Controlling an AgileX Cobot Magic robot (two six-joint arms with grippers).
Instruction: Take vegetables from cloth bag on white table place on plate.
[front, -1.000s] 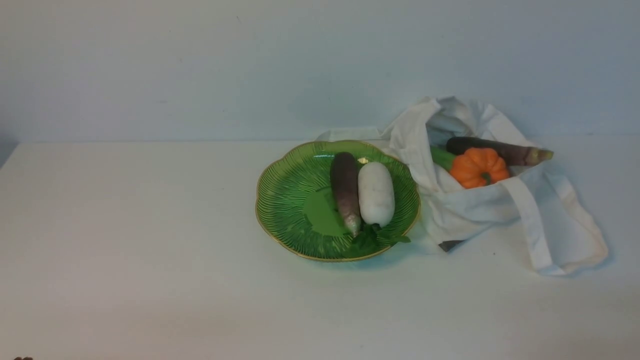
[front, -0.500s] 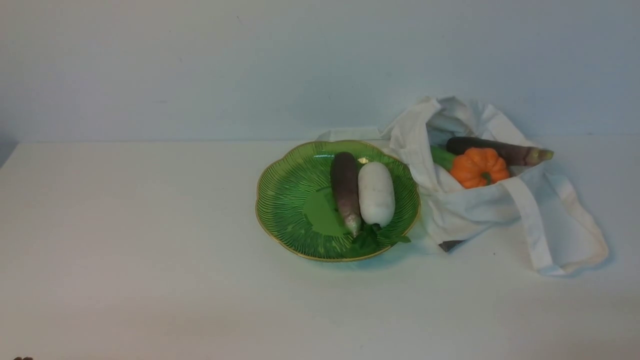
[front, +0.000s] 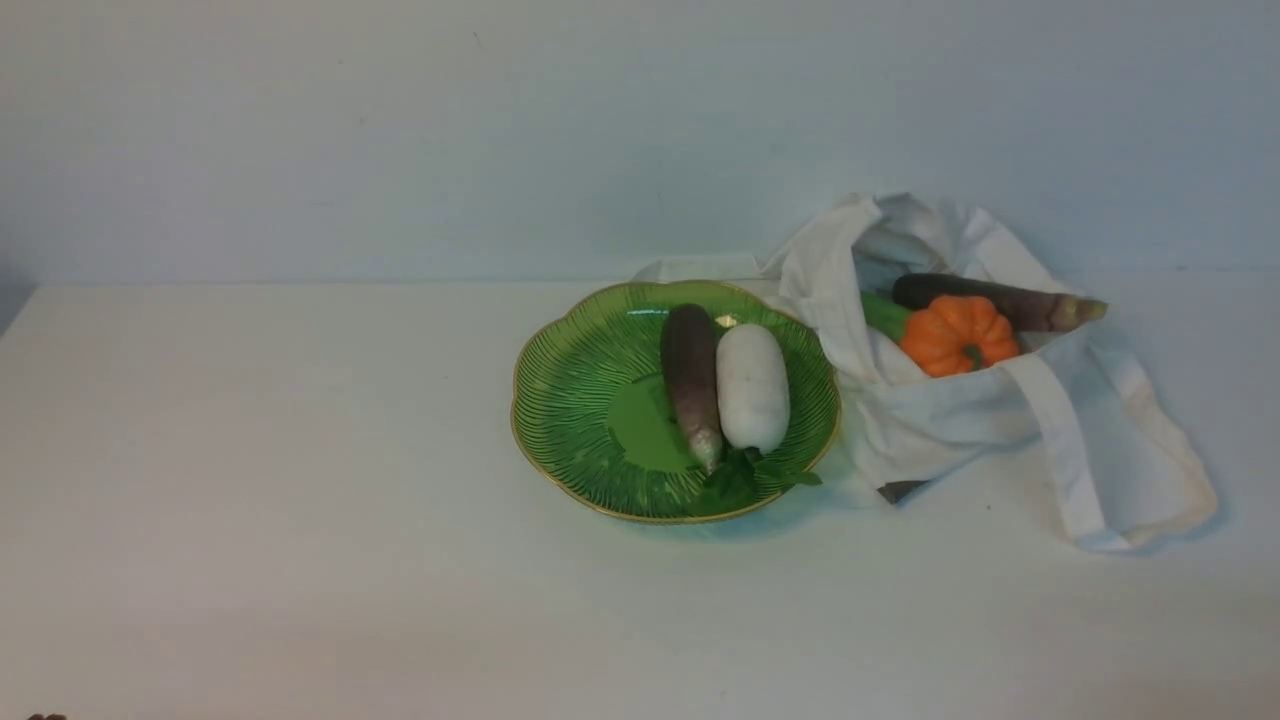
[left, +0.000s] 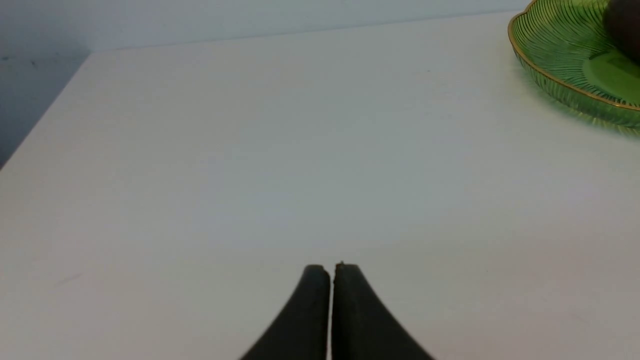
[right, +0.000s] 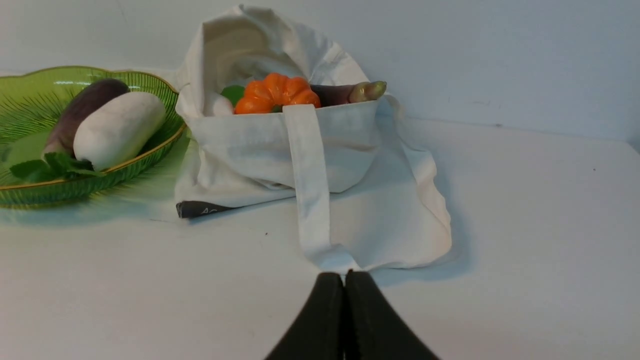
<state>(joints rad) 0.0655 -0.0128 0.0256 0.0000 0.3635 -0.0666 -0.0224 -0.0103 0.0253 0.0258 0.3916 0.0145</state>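
Note:
The green plate (front: 570, 400) sits mid-table on the white table (front: 300, 500). On it lie a dark purple eggplant (front: 690, 380) and a white radish (front: 752, 388) side by side. Right of it slumps the cloth bag (front: 940, 410), holding an orange pumpkin (front: 958, 334), a second eggplant (front: 1000, 298) and a green stalk (front: 884, 314). My left gripper (left: 331, 267) is shut and empty over bare table, left of the plate (left: 560, 75). My right gripper (right: 344, 275) is shut and empty, just short of the bag's strap (right: 312, 200). Neither gripper shows in the front view.
A pale wall runs behind the table's far edge. The table's left edge (left: 45, 115) shows in the left wrist view. A dark tag (right: 200, 209) sticks out under the bag.

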